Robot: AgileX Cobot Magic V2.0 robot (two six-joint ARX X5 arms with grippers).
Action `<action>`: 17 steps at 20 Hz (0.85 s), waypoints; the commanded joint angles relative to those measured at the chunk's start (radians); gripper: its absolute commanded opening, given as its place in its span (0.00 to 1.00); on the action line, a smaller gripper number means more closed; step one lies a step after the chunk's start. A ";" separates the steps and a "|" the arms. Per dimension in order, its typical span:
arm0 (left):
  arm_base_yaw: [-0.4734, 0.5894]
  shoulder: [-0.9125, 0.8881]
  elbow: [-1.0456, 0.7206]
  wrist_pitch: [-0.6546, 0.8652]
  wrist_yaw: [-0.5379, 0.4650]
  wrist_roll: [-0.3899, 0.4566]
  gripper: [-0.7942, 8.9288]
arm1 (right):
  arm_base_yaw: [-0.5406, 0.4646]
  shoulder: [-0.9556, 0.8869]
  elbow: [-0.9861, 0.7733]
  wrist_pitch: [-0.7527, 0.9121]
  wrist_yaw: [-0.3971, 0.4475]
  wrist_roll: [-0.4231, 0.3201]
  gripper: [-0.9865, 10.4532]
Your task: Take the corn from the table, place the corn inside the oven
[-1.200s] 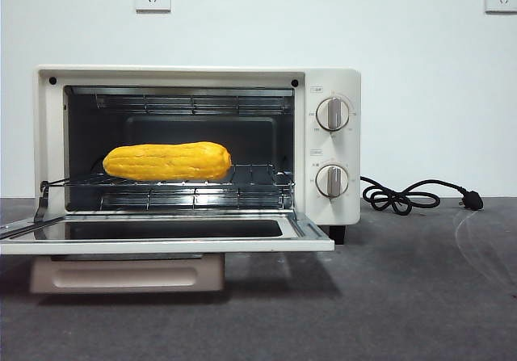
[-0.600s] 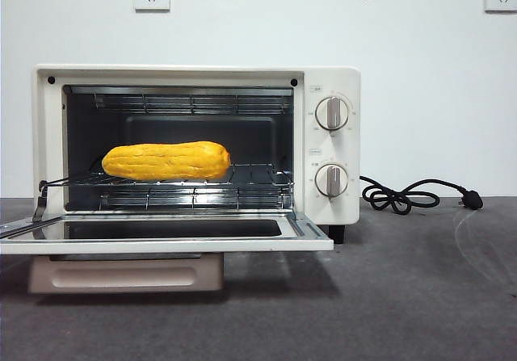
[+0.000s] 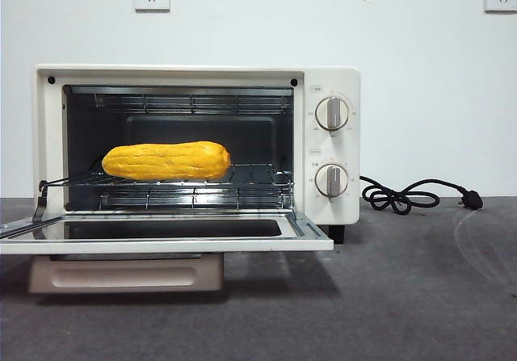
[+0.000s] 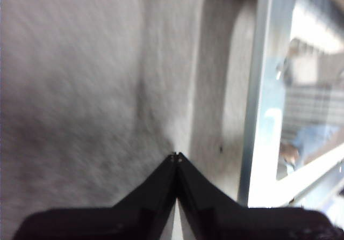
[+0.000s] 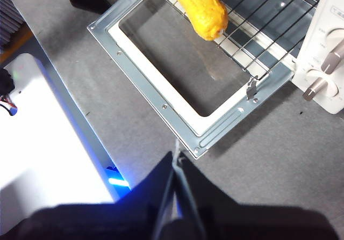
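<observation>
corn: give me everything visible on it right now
The corn is a yellow-orange cob with a bumpy, glossy, plastic-looking surface and rounded tapered ends. It lies on its side, lengthwise across the wire rack, towards the left side of the open oven cavity. Only the rack touches it. In the right wrist view one end reaches the rack's front edge near the lowered door. No gripper is near it.
</observation>
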 commanded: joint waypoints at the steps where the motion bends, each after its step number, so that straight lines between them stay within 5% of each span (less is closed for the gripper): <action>1: -0.024 0.022 -0.004 -0.032 0.005 0.034 0.07 | 0.000 0.000 0.001 0.006 -0.004 -0.008 0.08; 8: -0.032 0.025 0.000 -0.064 0.188 0.045 0.07 | 0.000 0.000 0.001 0.007 -0.003 -0.008 0.08; 17: -0.022 0.025 0.193 -0.269 0.264 0.116 0.07 | 0.000 0.000 0.001 0.006 -0.003 -0.006 0.08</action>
